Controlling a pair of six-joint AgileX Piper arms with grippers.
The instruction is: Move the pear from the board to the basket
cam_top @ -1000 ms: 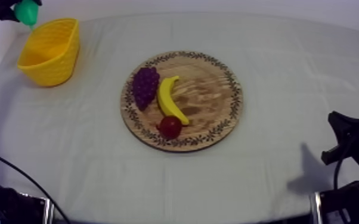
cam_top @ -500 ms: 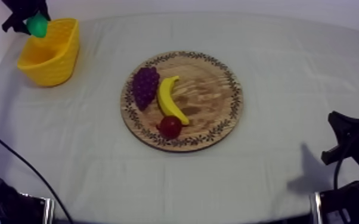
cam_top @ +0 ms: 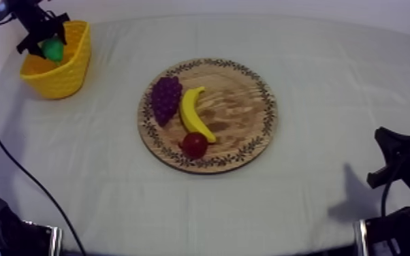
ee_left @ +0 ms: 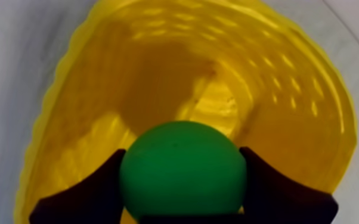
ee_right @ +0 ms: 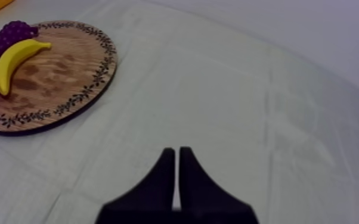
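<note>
The green pear (cam_top: pixel 52 49) hangs over the mouth of the yellow basket (cam_top: pixel 68 71) at the table's far left, with my left gripper (cam_top: pixel 44 39) shut on it. In the left wrist view the pear (ee_left: pixel 182 173) sits between two black fingers (ee_left: pixel 92 193), directly above the basket's hollow (ee_left: pixel 176 77). My right gripper (cam_top: pixel 395 160) rests low at the right edge; its fingers (ee_right: pixel 164 179) lie together as a narrow wedge over bare cloth. The round wooden board (cam_top: pixel 245 102) lies mid-table.
On the board lie a bunch of grapes (cam_top: pixel 165 97), a banana (cam_top: pixel 194 112) and a small red fruit (cam_top: pixel 194 144). The same board (ee_right: pixel 62 71) lies ahead of the right gripper. The table's far edge runs just behind the basket.
My left gripper has carried the pear rightward and down, from beyond the basket's far-left rim to over its opening. The right arm has stayed still.
</note>
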